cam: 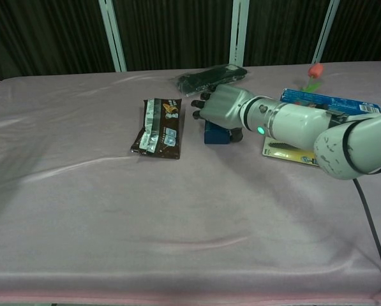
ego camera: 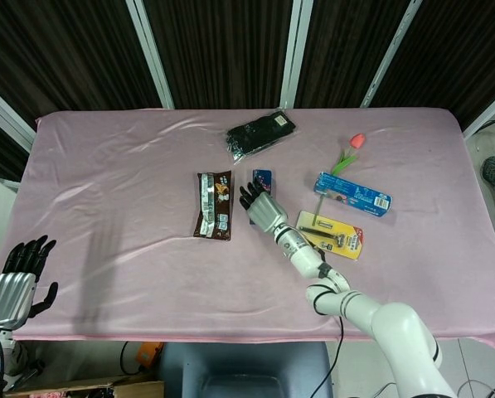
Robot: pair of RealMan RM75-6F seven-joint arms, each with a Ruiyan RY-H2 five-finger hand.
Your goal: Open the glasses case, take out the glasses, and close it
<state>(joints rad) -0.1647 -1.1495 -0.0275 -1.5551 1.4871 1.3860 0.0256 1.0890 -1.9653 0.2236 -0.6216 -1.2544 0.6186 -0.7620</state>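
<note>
1. While the blue glasses case [ego camera: 262,177] lies mid-table beside the snack wrapper [ego camera: 213,204], the right hand [ego camera: 261,207] rests over it, fingers spread; whether it grips cannot be told.
2. The left hand [ego camera: 15,282] hangs off the table's near-left corner, fingers loosely apart, holding nothing.
</note>
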